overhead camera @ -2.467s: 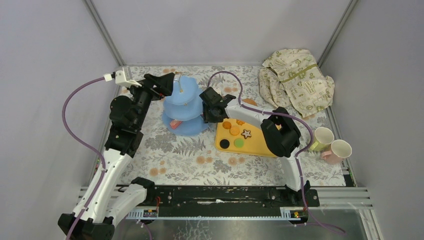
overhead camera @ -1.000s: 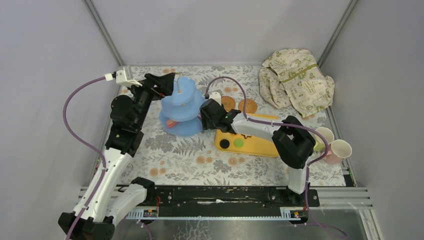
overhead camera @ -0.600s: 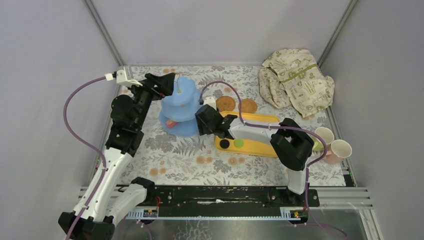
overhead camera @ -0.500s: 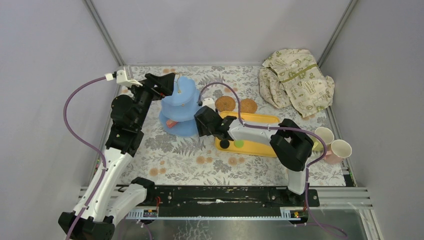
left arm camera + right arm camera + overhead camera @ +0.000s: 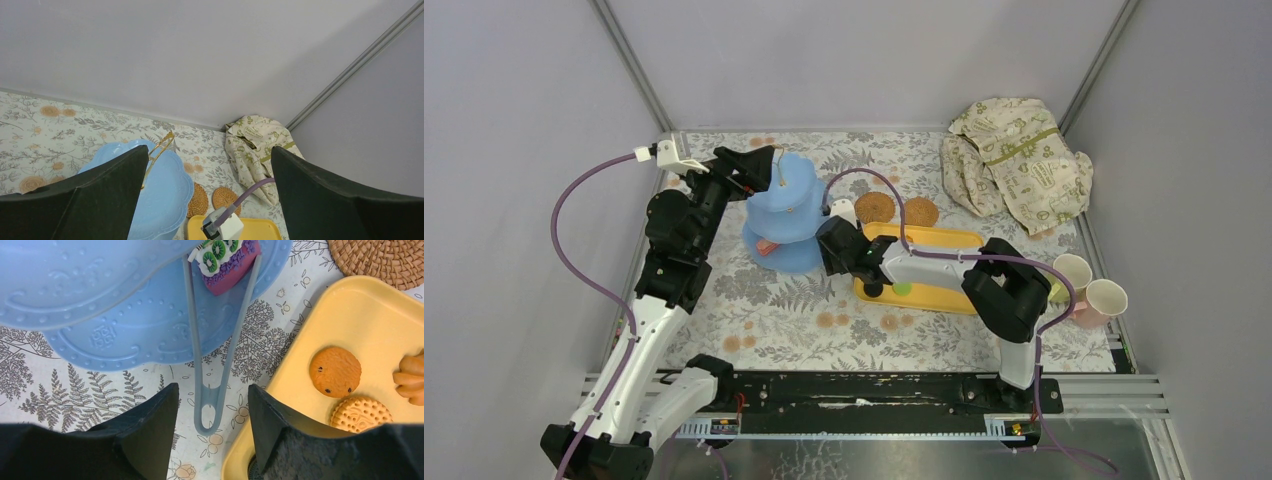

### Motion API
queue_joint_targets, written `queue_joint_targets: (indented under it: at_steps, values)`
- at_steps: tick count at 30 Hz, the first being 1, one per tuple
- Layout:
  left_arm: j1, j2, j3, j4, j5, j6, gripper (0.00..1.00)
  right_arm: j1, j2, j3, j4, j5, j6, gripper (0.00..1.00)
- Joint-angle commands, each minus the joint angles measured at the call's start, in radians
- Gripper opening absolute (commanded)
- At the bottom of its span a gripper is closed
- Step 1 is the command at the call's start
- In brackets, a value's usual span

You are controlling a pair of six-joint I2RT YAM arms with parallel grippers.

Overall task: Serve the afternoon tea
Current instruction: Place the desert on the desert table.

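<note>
The light-blue three-tier stand (image 5: 784,215) stands at the back left. My left gripper (image 5: 761,166) is open beside its top tier, the gold handle (image 5: 157,152) just off the left finger. It shows wide open and empty in the left wrist view (image 5: 209,150). My right gripper (image 5: 829,245) is low at the stand's bottom tier (image 5: 135,335). It is open (image 5: 211,390), and the blue-grey tongs (image 5: 193,340) lie between its fingers without touching them. The tong tips pinch a purple kiwi pastry (image 5: 227,262) on that tier. Biscuits (image 5: 335,371) lie on the yellow tray (image 5: 370,325).
Two woven coasters (image 5: 875,207) (image 5: 920,211) lie behind the tray (image 5: 944,240). Two pale cups (image 5: 1069,272) (image 5: 1104,298) stand at the right edge. The cream cloth (image 5: 1014,160) is bunched at the back right. The purple pastry (image 5: 767,246) sits on the stand's lower tier.
My right gripper is still at the stand's bottom tier. The left arm has not moved.
</note>
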Motion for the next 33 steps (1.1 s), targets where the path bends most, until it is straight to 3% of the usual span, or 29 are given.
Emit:
queue_joint_targets:
  at_steps: [1,11,21,33]
  values:
    - [-0.004,-0.014,-0.006,0.012,-0.013,-0.003,1.00,0.004,0.020,0.014,0.035,0.028,-0.021,0.59]
    - [-0.004,-0.011,-0.011,0.014,-0.014,-0.005,1.00,0.003,0.044,0.019,0.036,0.008,-0.023,0.54]
    - [-0.004,-0.008,-0.013,0.016,-0.018,-0.005,1.00,0.003,0.022,0.001,0.054,0.016,-0.040,0.30]
    - [-0.004,-0.009,-0.009,0.018,-0.018,-0.010,1.00,0.004,-0.014,-0.010,0.036,0.030,-0.036,0.29]
